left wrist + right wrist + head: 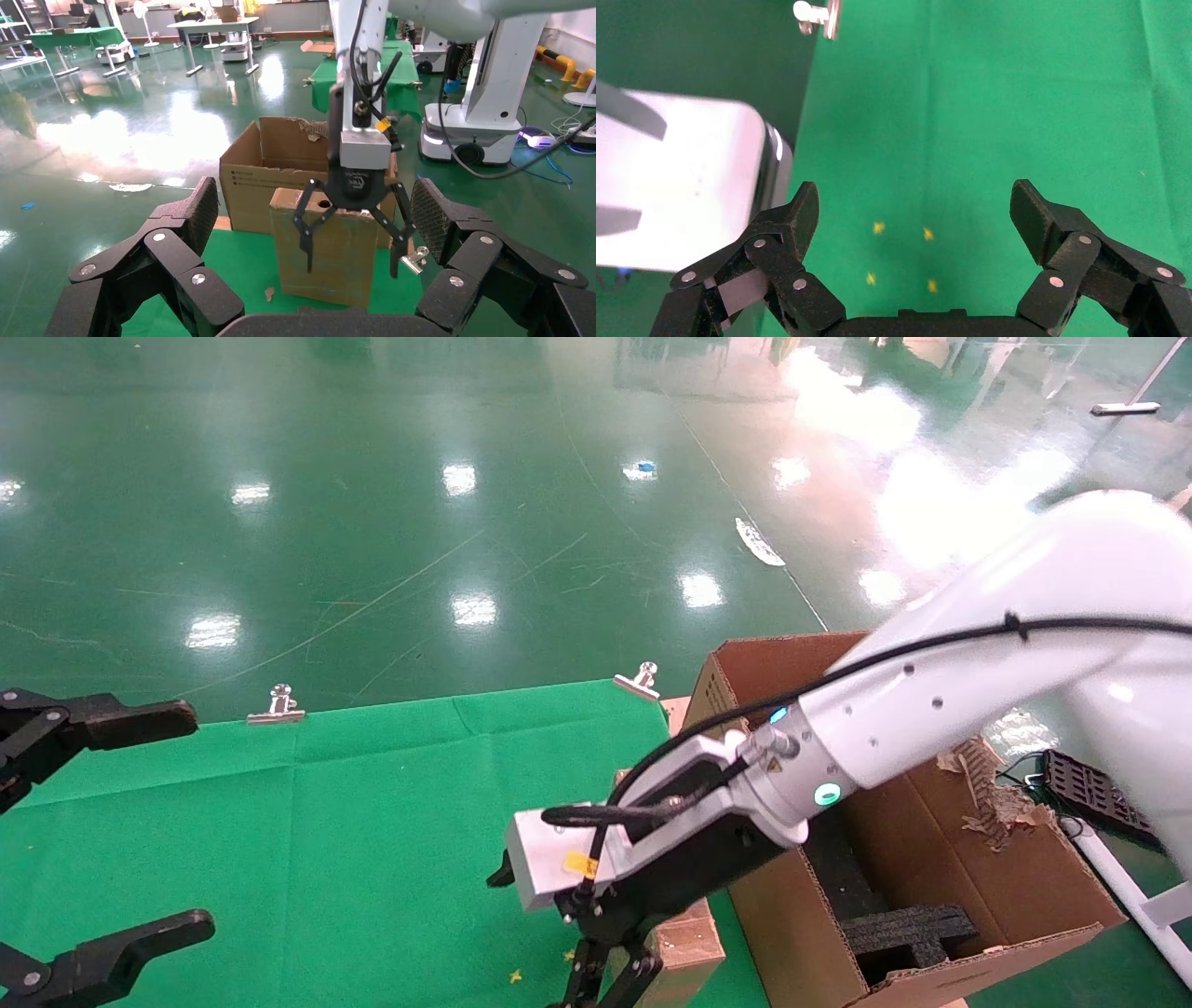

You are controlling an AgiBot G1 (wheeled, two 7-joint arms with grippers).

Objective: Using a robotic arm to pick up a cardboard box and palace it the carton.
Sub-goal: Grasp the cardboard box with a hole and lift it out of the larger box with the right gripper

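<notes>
The small cardboard box [330, 253] stands upright on the green cloth, its round finger hole in the top narrow face. In the head view it [691, 943] is mostly hidden behind my right arm [931, 700]. My right gripper [610, 980] is open and empty, low over the cloth beside the box on the side toward my left arm. In the left wrist view the right gripper [351, 267] hangs in front of the box. Its own view shows only cloth between the fingers [914, 193]. The carton [801, 933] stands open just right of the box. My left gripper [191, 822] is open and parked at far left.
The green cloth [326, 850] is held by metal clips [276, 705] [639, 680] at its far edge. Black foam inserts [908, 933] sit inside the carton, whose rim is torn [992, 794]. A black tray [1090, 789] lies on the floor at right. Yellow marks [902, 256] dot the cloth.
</notes>
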